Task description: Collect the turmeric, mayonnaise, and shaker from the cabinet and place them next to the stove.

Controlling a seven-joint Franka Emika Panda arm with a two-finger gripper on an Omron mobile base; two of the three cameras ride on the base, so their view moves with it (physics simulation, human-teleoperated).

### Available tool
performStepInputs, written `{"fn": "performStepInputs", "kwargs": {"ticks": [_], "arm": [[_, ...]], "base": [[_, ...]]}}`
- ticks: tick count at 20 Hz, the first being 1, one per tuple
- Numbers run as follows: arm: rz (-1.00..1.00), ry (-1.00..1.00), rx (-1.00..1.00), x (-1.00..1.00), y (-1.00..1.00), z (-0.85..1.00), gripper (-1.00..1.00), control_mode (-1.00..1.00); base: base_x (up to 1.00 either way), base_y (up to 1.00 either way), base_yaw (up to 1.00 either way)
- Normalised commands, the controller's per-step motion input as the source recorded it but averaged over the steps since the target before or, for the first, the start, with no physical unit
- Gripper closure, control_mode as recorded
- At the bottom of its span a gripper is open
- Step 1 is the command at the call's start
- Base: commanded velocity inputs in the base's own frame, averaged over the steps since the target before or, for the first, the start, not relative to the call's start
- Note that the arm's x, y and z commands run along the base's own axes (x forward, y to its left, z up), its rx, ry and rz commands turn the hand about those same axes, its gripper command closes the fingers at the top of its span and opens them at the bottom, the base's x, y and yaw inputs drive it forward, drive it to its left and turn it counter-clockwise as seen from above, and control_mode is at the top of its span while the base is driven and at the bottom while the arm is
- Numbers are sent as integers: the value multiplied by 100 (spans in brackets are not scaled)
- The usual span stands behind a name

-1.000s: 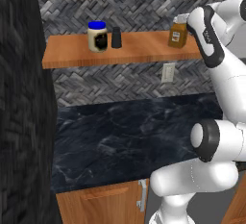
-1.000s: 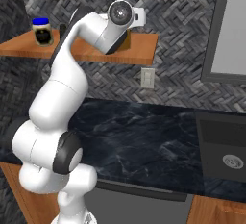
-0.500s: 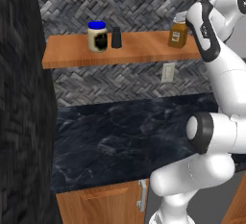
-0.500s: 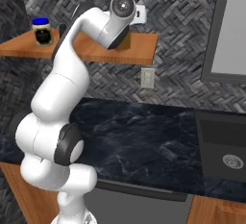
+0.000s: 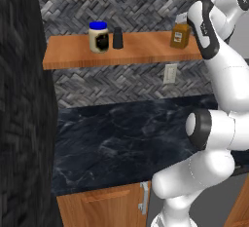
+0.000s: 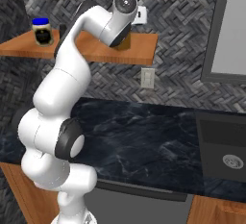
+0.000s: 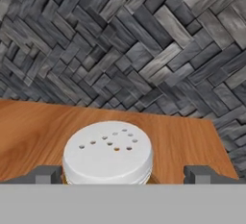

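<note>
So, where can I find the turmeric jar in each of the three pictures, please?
Left base view: turmeric at upper right, near the shelf's right end, beside the arm.
Right base view: upper centre, only its base peeks out under the arm's wrist.
Hand view: bottom centre, its pale perforated lid between the open fingertips.
Shared landmark: the orange-brown shelf.

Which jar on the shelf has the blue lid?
The mayonnaise, squat and cream-white at the shelf's left end. The turmeric is amber with a pale lid.
</note>
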Motion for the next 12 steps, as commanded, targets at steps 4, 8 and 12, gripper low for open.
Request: {"fn": "performStepInputs", "kwargs": {"ticks": [4,8,12], "arm": [[1,6,0,9,0,-10,-100,-100],[1,1,0,1,0,0,-100,-100],[1,0,0,0,0,0,-100,-100]], "base": [[0,0,0],[0,0,0],[0,0,0]]}}
